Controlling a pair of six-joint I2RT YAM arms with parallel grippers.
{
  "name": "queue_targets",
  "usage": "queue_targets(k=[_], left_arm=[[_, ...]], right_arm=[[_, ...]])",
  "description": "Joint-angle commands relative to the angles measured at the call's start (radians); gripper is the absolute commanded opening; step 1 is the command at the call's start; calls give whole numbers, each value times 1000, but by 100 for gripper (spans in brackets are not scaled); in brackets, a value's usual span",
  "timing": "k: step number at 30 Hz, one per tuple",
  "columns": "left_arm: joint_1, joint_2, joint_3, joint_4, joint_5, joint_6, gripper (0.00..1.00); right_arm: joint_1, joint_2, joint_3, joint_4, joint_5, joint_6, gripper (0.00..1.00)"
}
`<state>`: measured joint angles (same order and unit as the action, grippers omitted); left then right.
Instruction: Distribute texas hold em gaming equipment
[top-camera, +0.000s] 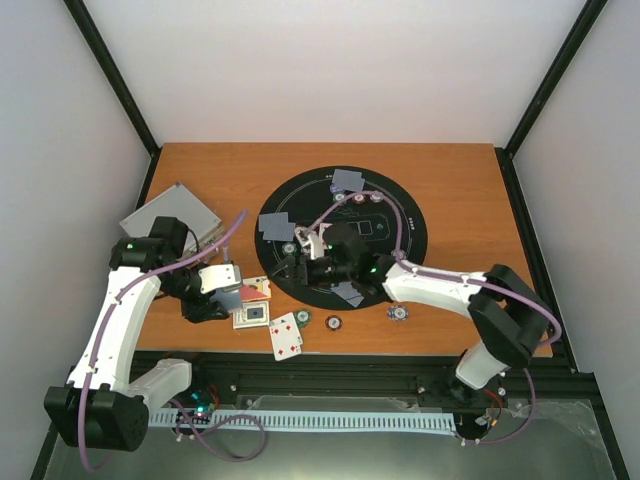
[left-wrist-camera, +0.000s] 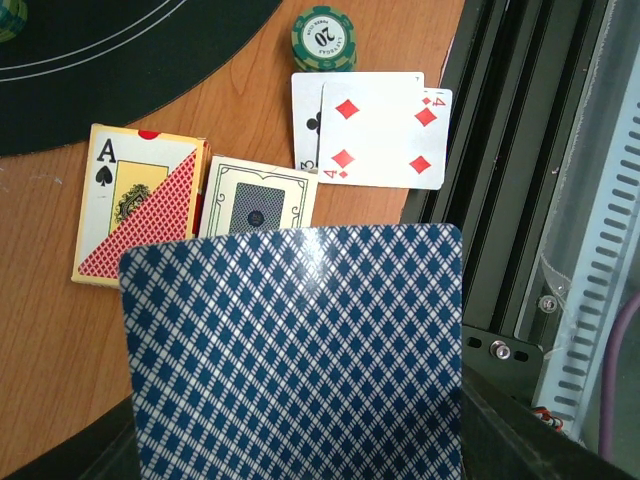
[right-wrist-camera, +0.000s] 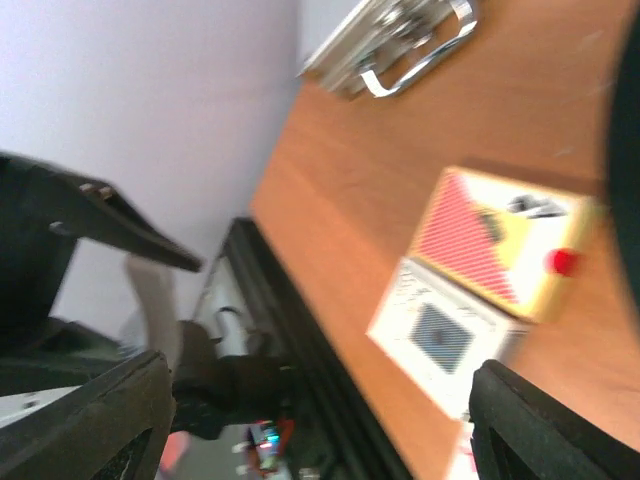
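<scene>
Blue-backed card (left-wrist-camera: 300, 350), perhaps a stack, clamped in my left gripper (top-camera: 217, 290); right gripper (right-wrist-camera: 320, 420) released. Three mat (top-camera: 310, 195) seats look dealt; more remains.

An orange-brown wooden tabletop (top-camera: 450, 170) is enclosed on three sides by plain white panels: a back wall (top-camera: 340, 60), a left wall (top-camera: 60, 200) and a right wall (top-camera: 590, 220). The rear corners are marked by black frame posts (top-camera: 110, 75). Along the near edge a black metal rail (top-camera: 380, 375) is fixed, and a white slotted cable duct (top-camera: 330, 422) is laid in front of it. Everything is lit evenly and softly.
</scene>
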<state>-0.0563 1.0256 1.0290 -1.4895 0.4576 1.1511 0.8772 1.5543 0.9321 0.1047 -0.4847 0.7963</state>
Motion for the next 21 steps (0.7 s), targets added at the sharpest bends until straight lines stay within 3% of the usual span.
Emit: queue_targets(k=[1, 8, 21], left_arm=[[2, -12, 11, -6, 21, 12, 1], [1, -9, 13, -6, 25, 12, 1], [2, -10, 3, -4, 19, 16, 1]], right_arm=[[73, 75, -17, 356, -156, 224, 81], [172, 192, 61, 427, -183, 284, 79], [202, 346, 148, 541, -213, 370, 77]])
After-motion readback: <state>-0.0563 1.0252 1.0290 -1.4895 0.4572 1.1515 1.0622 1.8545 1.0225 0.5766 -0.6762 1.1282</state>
